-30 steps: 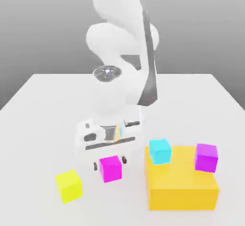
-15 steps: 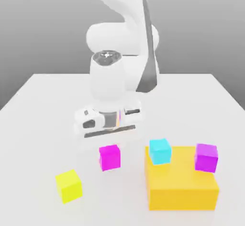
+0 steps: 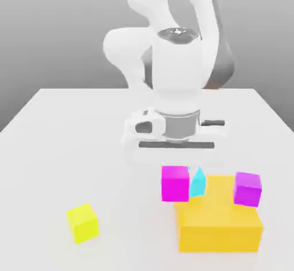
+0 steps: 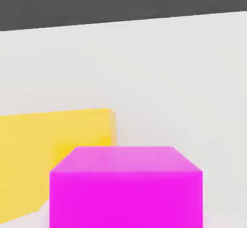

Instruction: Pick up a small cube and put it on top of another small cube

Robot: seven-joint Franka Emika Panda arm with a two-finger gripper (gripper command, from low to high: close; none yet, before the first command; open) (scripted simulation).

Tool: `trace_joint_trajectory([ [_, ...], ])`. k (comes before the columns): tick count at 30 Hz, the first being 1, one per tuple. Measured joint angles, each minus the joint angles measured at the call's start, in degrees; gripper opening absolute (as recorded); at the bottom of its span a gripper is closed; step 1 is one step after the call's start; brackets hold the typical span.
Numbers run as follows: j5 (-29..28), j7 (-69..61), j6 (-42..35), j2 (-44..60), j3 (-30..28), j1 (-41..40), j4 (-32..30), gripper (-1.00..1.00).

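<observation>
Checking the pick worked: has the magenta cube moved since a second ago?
Yes. The magenta cube has risen and shifted toward the exterior view's right, now beside the orange block.

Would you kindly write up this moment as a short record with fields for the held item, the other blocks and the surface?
gripper: shut on the pink cube
pink cube: lifted off the table, in front of the cyan cube in the exterior view
cyan cube: on the orange block, partly hidden
purple cube: on the orange block
orange block: on the table
yellow cube: alone on the table
table: white
</observation>
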Motion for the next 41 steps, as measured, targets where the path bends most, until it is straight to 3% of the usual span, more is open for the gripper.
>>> trace_joint_trajectory([
  [31, 4.5, 81.08, -17.4, -5.78, 19.36, 1.62, 9.28, -1.0],
  [38, -0.79, 87.71, -7.45, 3.02, 21.46, 0.09, 7.28, -1.0],
  [39, -1.14, 88.0, -6.47, 3.8, 21.55, 0.05, 7.06, 1.0],
  [41, -1.14, 88.0, -6.47, 3.8, 21.55, 0.03, 7.06, 1.0],
])
